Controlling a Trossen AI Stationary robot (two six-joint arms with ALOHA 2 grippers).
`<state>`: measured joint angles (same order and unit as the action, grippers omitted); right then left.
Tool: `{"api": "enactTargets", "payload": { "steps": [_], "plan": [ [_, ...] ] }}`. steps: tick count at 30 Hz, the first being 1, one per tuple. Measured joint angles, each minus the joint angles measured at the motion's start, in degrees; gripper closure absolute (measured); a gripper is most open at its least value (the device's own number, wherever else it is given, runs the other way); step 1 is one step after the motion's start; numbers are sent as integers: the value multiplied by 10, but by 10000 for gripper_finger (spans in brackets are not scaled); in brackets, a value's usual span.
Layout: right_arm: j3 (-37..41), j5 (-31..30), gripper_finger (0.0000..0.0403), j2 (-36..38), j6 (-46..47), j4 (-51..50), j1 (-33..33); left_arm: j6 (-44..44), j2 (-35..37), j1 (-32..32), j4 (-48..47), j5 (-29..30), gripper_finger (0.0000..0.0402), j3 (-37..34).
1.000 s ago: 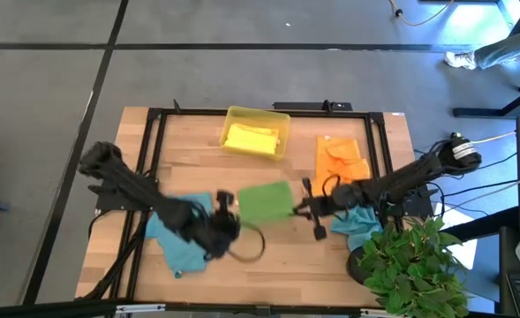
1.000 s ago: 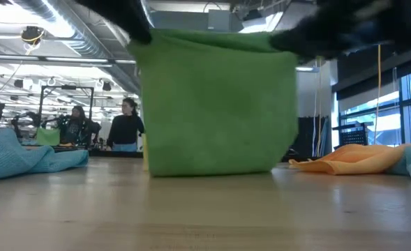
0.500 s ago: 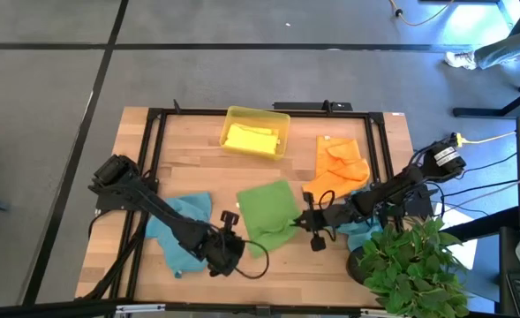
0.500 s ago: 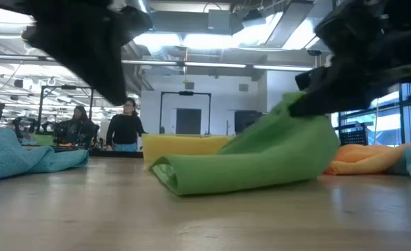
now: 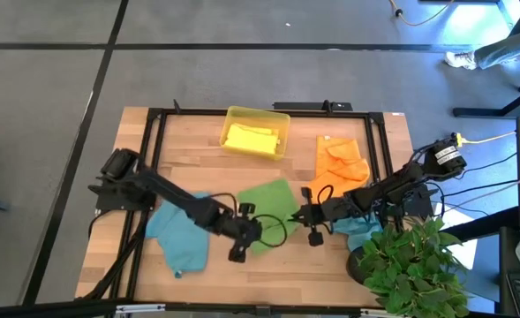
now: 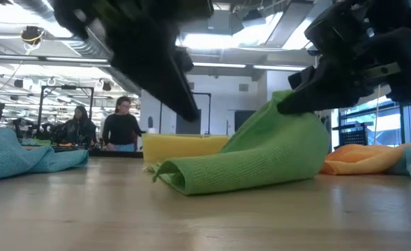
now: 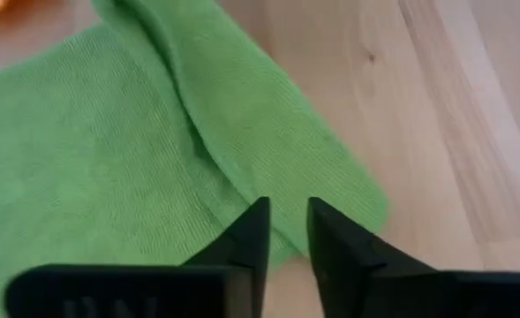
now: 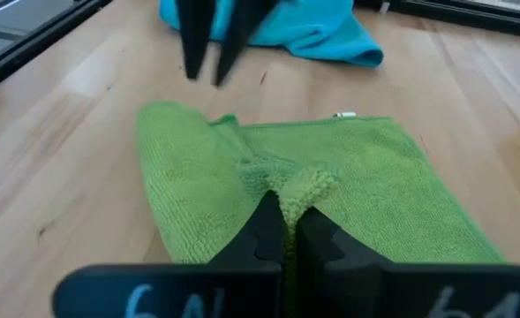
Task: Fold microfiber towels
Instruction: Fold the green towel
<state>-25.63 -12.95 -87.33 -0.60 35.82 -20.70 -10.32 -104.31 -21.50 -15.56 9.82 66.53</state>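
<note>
Mid-fold: a green towel (image 5: pixel 273 212) lies at the centre of the counter (image 5: pixel 198 159). The right claw (image 8: pixel 284 212) is clamped on its raised corner; the left claw (image 7: pixel 284 231), slightly apart, hovers empty over its folded edge. Next, probably laying that corner flat

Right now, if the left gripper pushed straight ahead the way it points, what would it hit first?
Probably the green towel: the left gripper hangs with its fingertips slightly apart over the towel's folded edge; height above it is unclear.
</note>
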Motion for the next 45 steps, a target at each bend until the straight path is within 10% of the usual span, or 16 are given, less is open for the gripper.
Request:
{"api": "enactTargets", "payload": {
  "steps": [15,45],
  "plan": [
    [0,2,402,0,-16,11,-6,-61,0,117,296,-215,204,-150],
    [-1,-24,402,0,2,26,-6,-120,-42,66,332,-227,195,-149]
  ]
}}
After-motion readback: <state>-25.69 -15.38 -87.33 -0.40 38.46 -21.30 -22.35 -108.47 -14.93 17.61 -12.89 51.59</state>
